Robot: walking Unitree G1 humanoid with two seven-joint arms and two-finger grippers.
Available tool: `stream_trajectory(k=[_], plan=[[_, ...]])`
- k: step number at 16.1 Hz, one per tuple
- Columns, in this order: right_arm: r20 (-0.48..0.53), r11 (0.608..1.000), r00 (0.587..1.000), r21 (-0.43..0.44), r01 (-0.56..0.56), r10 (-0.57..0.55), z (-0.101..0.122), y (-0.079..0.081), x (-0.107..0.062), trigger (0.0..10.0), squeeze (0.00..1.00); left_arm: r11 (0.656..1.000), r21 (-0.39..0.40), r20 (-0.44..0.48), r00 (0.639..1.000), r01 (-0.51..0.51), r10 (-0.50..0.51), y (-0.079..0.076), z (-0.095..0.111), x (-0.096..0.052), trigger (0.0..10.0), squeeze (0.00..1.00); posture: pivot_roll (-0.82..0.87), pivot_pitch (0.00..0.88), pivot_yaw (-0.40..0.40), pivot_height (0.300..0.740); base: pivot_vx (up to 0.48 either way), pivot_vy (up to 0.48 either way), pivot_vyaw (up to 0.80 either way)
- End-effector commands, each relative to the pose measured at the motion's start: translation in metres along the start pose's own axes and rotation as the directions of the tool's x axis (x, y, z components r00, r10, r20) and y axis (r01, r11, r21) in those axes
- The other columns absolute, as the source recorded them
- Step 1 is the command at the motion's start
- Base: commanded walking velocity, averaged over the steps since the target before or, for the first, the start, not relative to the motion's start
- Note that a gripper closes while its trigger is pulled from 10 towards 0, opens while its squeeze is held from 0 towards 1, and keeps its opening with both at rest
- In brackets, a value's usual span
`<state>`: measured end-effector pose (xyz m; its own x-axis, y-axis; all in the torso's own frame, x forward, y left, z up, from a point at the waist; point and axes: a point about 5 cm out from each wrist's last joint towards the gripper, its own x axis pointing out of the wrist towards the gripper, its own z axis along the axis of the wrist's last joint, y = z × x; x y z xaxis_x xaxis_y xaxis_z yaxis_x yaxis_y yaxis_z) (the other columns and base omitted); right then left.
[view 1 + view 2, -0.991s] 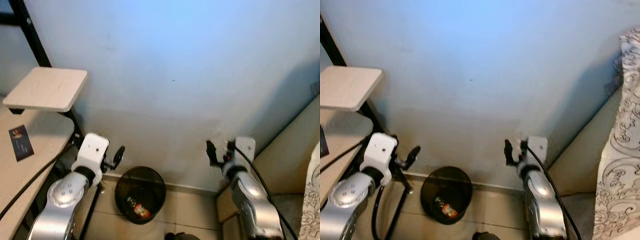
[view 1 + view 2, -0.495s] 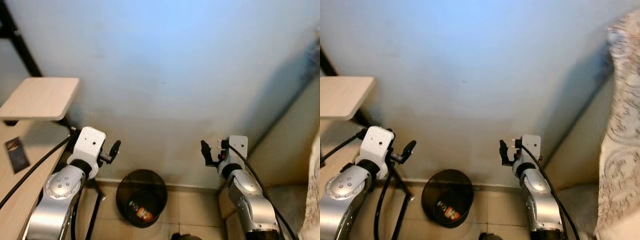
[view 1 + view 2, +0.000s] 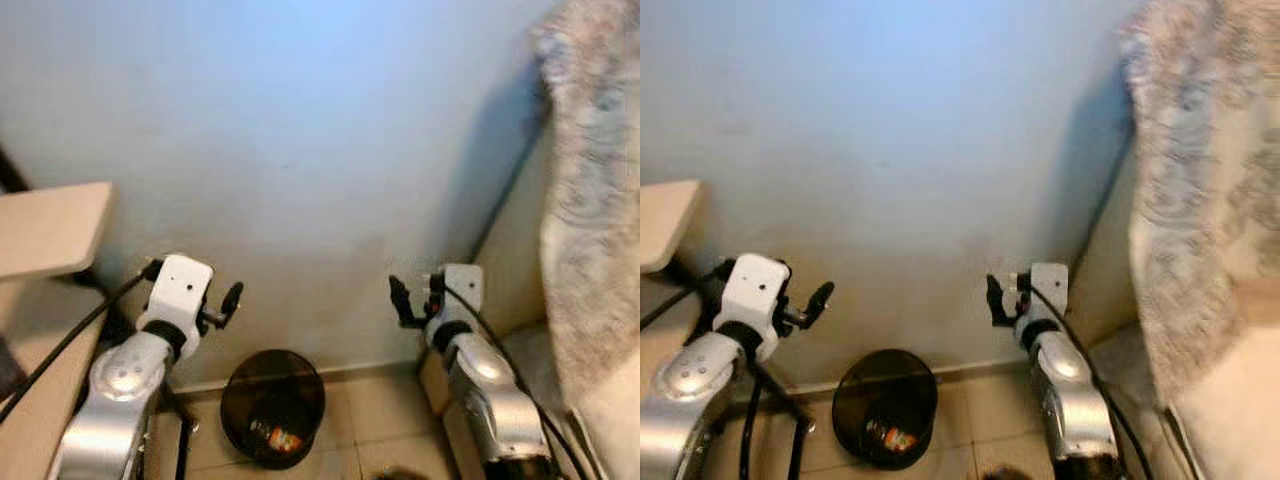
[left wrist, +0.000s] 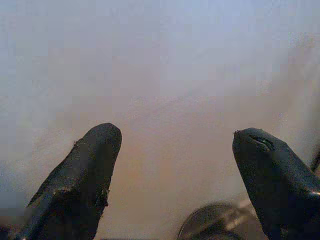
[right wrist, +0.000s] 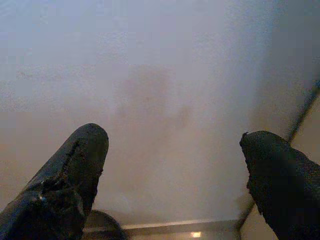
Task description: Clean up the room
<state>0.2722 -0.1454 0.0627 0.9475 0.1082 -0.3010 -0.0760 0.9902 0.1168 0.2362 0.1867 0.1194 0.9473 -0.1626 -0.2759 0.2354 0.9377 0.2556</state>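
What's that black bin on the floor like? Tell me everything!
The bin is round, black and looks like see-through mesh. It stands upright on the tiled floor, close to the pale wall, between the two raised arms. It has no lid. Something small, red and orange, lies at the bottom; what it is cannot be told.

The robot shows 2 arms of rounded, shiny silver casing, the left one bearing small round screws on its shoulder-like joint. Each wrist ends in a white blocky housing; on the left housing 2 tiny dark screw dots sit on the flat face. A black cable loops from the left arm's wrist away toward 8 o'clock, and another black cable runs down along the right arm. The left gripper (image 4: 172, 170) and right gripper (image 5: 175, 175) each carry 2 matte black fingers, thick, rounded at the tips, their surfaces scuffed and slightly pitted.
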Motion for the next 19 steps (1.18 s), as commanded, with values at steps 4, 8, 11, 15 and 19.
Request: stream_trajectory(k=[4, 8, 11, 15, 19], plan=[[0.027, 1.000, 0.999, -0.003, 0.030, -0.030, 0.012, -0.013, 0.002, 10.0, 1.00, 0.999, -0.036, -0.011, 1.000, -0.023, 0.023, -0.004, -0.007, 0.006, 10.0, 0.00, 0.12, 0.000, -0.009, 0.740, 0.000, 0.000, -0.75], [-0.007, 1.000, 1.000, -0.004, -0.001, 0.001, 0.006, -0.007, 0.001, 10.0, 1.00, 0.998, -0.042, 0.000, 0.999, -0.052, 0.053, 0.005, -0.004, 0.011, 10.0, 0.00, 0.12, 0.000, -0.007, 0.740, 0.000, 0.000, -0.75], [0.001, 1.000, 1.000, -0.018, 0.001, -0.001, 0.013, -0.010, 0.005, 10.0, 1.00, 0.996, -0.051, 0.017, 0.997, -0.077, 0.078, 0.009, -0.002, 0.018, 10.0, 0.00, 0.08, 0.000, -0.004, 0.740, 0.000, 0.000, -0.75], [0.007, 0.998, 0.998, -0.007, 0.057, -0.057, 0.015, -0.014, 0.006, 10.0, 1.00, 0.996, -0.057, 0.024, 0.998, -0.064, 0.065, 0.006, -0.003, 0.022, 10.0, 0.00, 0.07, 0.000, -0.011, 0.740, 0.000, 0.000, -0.75], [0.009, 0.998, 0.998, -0.014, 0.059, -0.059, 0.017, -0.016, 0.008, 10.0, 1.00, 0.996, -0.052, 0.036, 0.997, -0.067, 0.069, 0.009, -0.003, 0.026, 10.0, 0.00, 0.06, 0.000, -0.009, 0.740, 0.000, 0.000, -0.75]])
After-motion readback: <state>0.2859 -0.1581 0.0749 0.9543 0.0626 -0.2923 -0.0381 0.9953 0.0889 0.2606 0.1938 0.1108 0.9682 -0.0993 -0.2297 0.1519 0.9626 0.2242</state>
